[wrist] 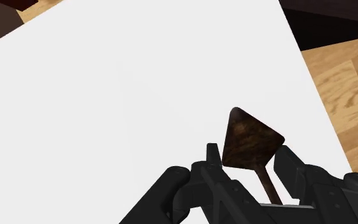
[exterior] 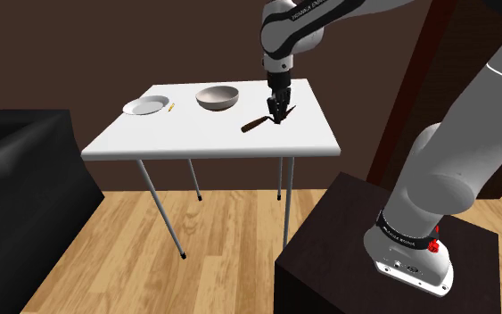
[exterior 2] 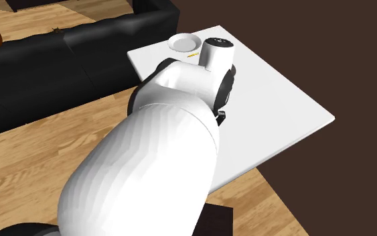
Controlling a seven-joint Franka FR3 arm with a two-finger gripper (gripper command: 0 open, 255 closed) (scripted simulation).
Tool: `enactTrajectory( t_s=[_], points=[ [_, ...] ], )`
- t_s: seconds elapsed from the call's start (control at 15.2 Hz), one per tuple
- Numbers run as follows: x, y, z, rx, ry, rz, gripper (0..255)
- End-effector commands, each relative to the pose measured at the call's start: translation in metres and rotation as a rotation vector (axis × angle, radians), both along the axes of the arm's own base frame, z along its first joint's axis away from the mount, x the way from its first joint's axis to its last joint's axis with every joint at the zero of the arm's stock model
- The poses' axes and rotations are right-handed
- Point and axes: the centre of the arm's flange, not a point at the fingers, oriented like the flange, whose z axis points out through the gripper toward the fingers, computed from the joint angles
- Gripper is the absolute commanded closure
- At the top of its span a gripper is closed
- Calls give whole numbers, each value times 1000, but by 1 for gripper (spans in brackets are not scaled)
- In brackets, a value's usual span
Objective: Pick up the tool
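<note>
Our gripper straddles the brown spatula lying on the white table. Its fingers are spread either side of the neck, not pinching. The spatula's long axis runs between them, blade just ahead.

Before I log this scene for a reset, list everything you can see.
table: 1, white, centre
bowl: 1, off-white, table's far side
plate: 1, white, shoulder view's left of the bowl
small item: 1, yellow, beside the plate
tool: 1, dark brown, on the table
sofa: 1, black, shoulder view's left
floor: 1, wooden
stand: 1, dark, shoulder view's lower right
arm: 1, white
gripper: 1, black, open, astride the tool
</note>
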Motion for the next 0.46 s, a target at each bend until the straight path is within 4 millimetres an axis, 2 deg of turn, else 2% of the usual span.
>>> enactTrajectory(
  t_s=[0.0, 0.26, 0.4],
  points=[
    [1, -1, 11, 0, 0, 0, 255],
    [1, -1, 33, 0, 0, 0, 255],
    [1, -1, 33, 0, 0, 0, 255]
  ],
)
